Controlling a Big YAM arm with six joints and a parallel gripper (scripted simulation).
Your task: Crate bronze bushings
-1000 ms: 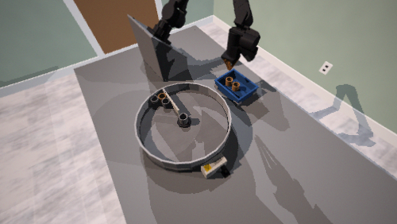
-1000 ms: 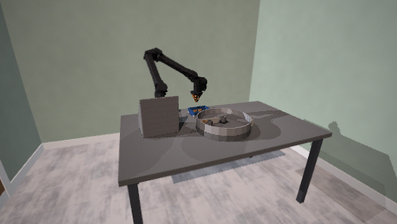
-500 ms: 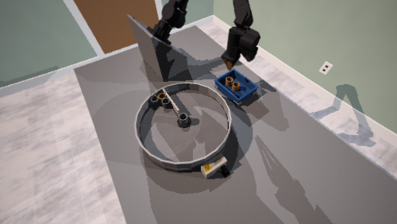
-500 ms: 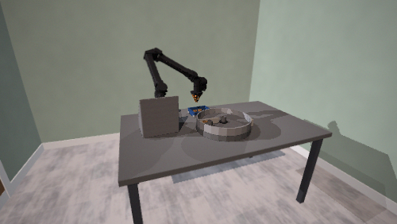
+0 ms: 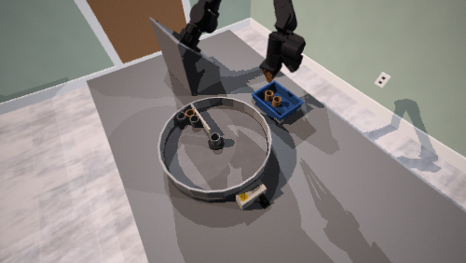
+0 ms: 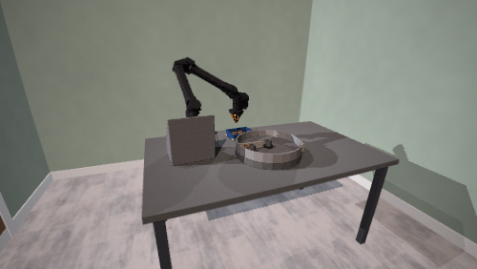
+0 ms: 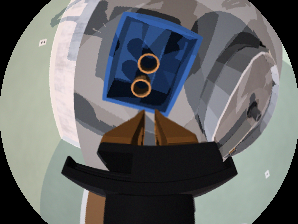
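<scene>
Hand (image 5: 268, 75) hangs above the far end of the blue crate (image 5: 289, 110), fingers nearly together with nothing visible between them; two bronze bushings (image 5: 272, 98) stand upright side by side inside the crate. On the round turning table (image 5: 214, 186), one bronze bushing (image 5: 189, 113) sits near the far rim, wedged between two dark steel bushings (image 5: 181, 118) beside a pale bar (image 5: 200, 118); the turning table's dark hub stands at the centre. A grey upright panel (image 5: 179, 61) stands on the table (image 5: 363, 214) behind the ring, and a small pale block (image 5: 250, 196) lies against the ring's near outer wall.

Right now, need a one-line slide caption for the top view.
Black parallel gripper, shut and empty, above the blue plastic crate holding two bronze bushings; one bronze bushing remains among steel ones on the round grey turning table.
</scene>
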